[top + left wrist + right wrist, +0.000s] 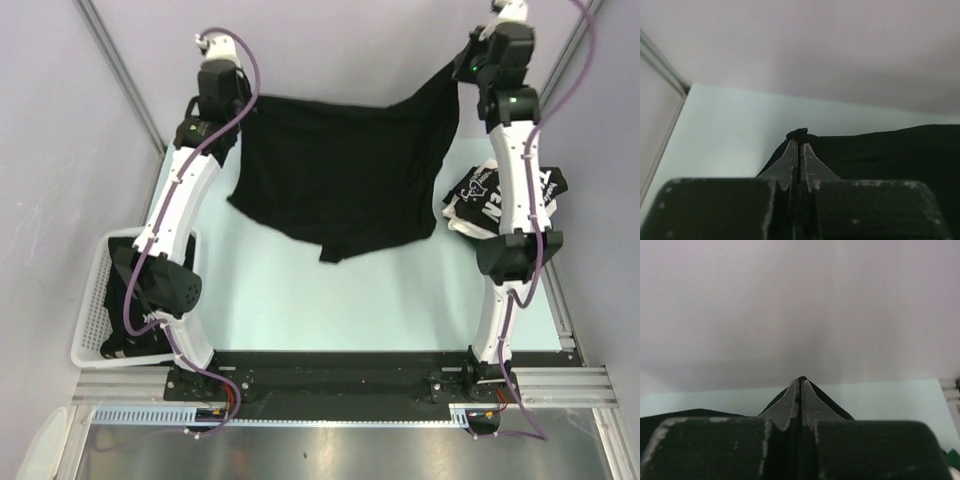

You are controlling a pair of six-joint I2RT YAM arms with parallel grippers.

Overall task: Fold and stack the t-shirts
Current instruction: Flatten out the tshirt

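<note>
A plain black t-shirt (345, 170) hangs spread between my two grippers over the far half of the table, its lower hem draping down onto the surface. My left gripper (243, 100) is shut on its left upper corner. In the left wrist view the fingertips (798, 142) pinch a bunched bit of the black cloth (880, 150). My right gripper (462, 72) is shut on the right upper corner. There the tips (801, 382) clamp the black fabric (832, 402). A second t-shirt (480, 195), black with white lettering, lies folded at the right, partly behind the right arm.
A white mesh basket (95, 300) stands at the table's left edge with dark clothing (125, 300) inside, partly covered by the left arm. Grey walls close in the back and sides. The pale table (330, 300) is edged by a metal rail on the right.
</note>
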